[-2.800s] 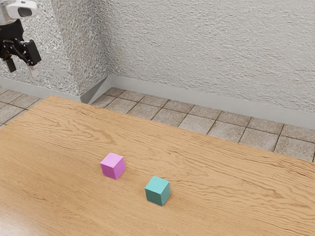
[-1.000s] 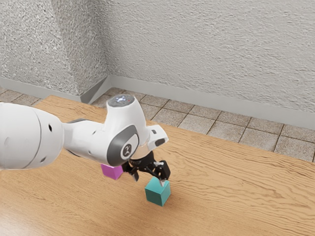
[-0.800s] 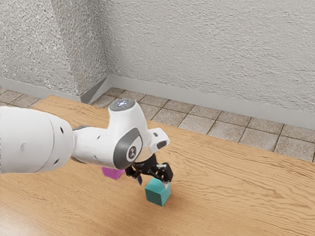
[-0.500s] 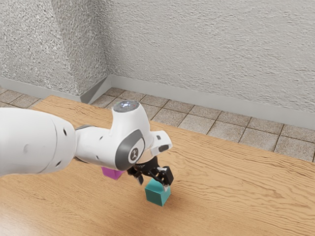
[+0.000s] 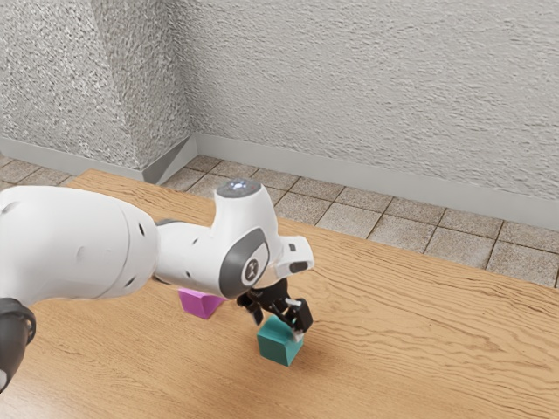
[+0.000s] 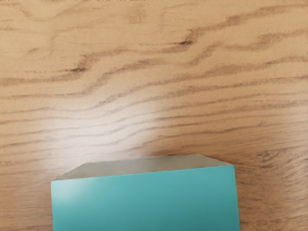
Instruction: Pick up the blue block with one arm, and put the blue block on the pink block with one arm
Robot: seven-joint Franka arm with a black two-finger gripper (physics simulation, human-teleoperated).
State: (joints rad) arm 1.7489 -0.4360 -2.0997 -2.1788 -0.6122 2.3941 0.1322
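Observation:
The blue block (image 5: pixel 281 346), teal in shade, rests on the wooden table (image 5: pixel 419 349) near its front. My gripper (image 5: pixel 279 321) is right on top of it, open, with a black finger down at each side of the block's upper part. In the wrist view the same blue block (image 6: pixel 144 202) sits just under my hand, with bare wood beyond it. The pink block (image 5: pixel 201 304) stands a short way toward the exterior view's left; my white arm covers only its top, leaving its lower part in sight.
My bulky white arm (image 5: pixel 96 244) spans the table's left half. Behind the table lie a tiled floor (image 5: pixel 393 227) and a rough grey wall (image 5: pixel 367 78). Bare wood extends to the exterior view's right of the blue block.
My arm came in from the upper left and lowered over the blue block. In the last half second the hand sank a little further, bringing the fingers down beside the block. Neither block moved.

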